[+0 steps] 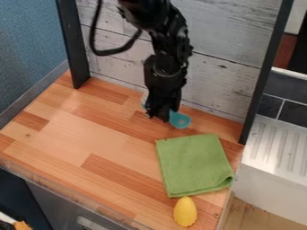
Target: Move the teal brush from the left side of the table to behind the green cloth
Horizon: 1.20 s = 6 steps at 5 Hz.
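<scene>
Wooden counter [90, 134], whitewashed boards [231, 74] behind. Gripper [158, 116] low at teal thing [180, 120], hold on it cannot be told; seemingly grasp-or-release step, calling for steady alignment. Green cloth [195, 164] nearby, yellow corn [185, 211] beyond.

Fairly bright, diffuse light covers the wooden counter [66, 134], with soft, faint shadows.

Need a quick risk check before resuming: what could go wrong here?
The gripper hides part of the teal item, so it might get knocked or gripped badly. The plank panel close behind could get bumped. The yellow corn-shaped toy lies near the counter's edge; a nudge might roll it off.
</scene>
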### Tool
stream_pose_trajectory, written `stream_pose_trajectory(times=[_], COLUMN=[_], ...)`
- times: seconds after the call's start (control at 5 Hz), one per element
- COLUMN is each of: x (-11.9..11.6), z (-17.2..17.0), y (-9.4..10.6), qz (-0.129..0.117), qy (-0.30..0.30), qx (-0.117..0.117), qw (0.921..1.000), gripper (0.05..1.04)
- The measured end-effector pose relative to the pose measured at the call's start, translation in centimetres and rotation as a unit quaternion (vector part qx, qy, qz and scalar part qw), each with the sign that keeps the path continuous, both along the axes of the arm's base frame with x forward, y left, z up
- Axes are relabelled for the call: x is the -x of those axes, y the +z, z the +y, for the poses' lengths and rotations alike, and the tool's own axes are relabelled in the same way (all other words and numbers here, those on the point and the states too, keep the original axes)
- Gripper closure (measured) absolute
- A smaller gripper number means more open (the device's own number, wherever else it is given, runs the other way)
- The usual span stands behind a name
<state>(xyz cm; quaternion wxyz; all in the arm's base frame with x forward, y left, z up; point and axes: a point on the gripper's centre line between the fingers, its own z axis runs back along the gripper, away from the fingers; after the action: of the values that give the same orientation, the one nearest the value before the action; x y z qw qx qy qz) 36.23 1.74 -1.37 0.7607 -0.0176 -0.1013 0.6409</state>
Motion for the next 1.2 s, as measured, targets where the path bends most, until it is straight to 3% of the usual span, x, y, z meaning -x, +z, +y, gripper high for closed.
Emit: stream_pose_trajectory(times=[0.2,0.4,0.8,1.0,1.2], x=[-0.5,-0.6,-0.1,-0.2,-0.3], z=[-0.4,-1.0,-1.0,-0.9,-0.8], y=[-1.2,-1.6,-1.6,-0.5,2.0], qz=[0.003,0.007,0.017,0.012,-0.014], qy=[-0.003,-0.014,-0.015,-0.017,-0.010], qx=[-0.010,-0.003,-0.004,-0.005,-0.006], qw=[0.9999,0.9999,0.9997,0.9998,0.9998], gripper=[0.751,0.678,0.104,0.075,0.082])
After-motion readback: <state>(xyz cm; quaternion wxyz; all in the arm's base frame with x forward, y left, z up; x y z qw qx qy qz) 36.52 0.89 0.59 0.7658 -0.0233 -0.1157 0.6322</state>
